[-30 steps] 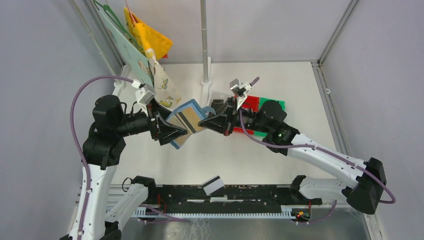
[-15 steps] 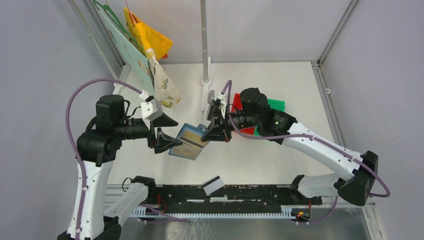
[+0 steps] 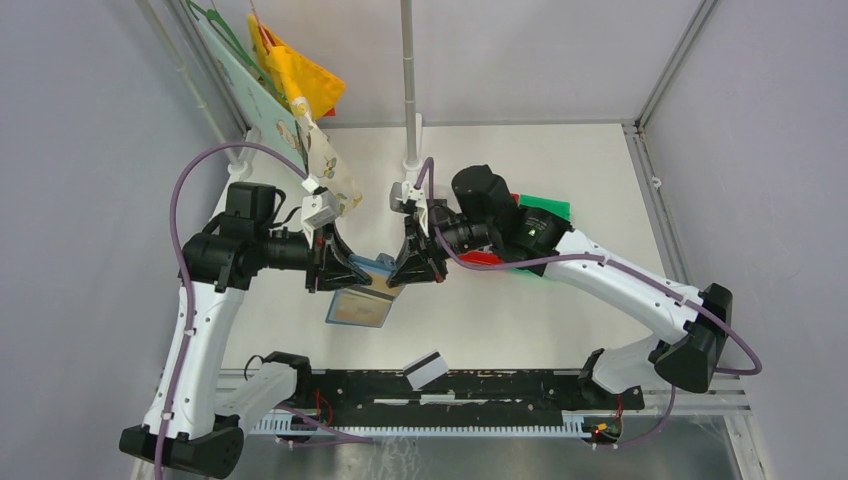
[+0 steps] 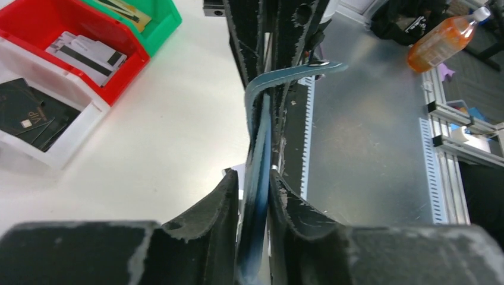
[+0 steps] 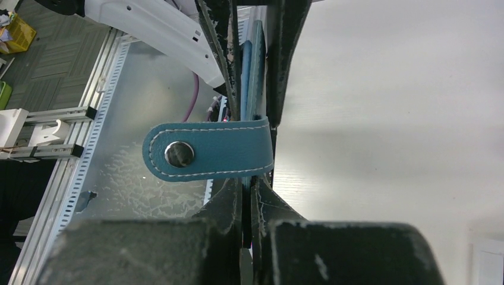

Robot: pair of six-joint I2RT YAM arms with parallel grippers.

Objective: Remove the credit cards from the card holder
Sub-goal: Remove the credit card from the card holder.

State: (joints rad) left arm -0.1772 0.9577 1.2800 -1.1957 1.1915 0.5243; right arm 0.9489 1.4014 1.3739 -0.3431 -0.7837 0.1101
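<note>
The left gripper point(image 4: 254, 178) is closing on the card holder point(image 4: 257, 154). Its rough, scuffed black fingers point(image 4: 223, 202) are closing around the thin teal edge, and the holder stands on edge between them. The right gripper point(image 5: 248, 185) faces it from the other side and is clamped on the same holder, its jaws nearly touching with only the slim edge between them. Seen from above, the holder point(image 3: 360, 305) hangs below and between the two grippers, off the white counter point(image 3: 560, 170), one flap turned down to show a shiny, pale tan inner face. Just ahead of the right gripper's fingertips the snap tab point(image 5: 208, 151) juts sideways: smooth teal leather-like material, rounded at the end, edged with white stitching and bearing a round silvery stud point(image 5: 178, 154). Beyond the left gripper and to its left stand open plastic bins. A red bin point(image 4: 128, 65) holds pale cards with dark stripes, a green bin point(image 4: 166, 21) stands past it, and a white bin point(image 4: 71, 136) holds black cards, one reading "VIP" point(image 4: 35, 116). A loose credit card point(image 3: 427, 370), light grey with a dark stripe, lies on the black rail near the arm bases, well below both grippers in the top view.
</note>
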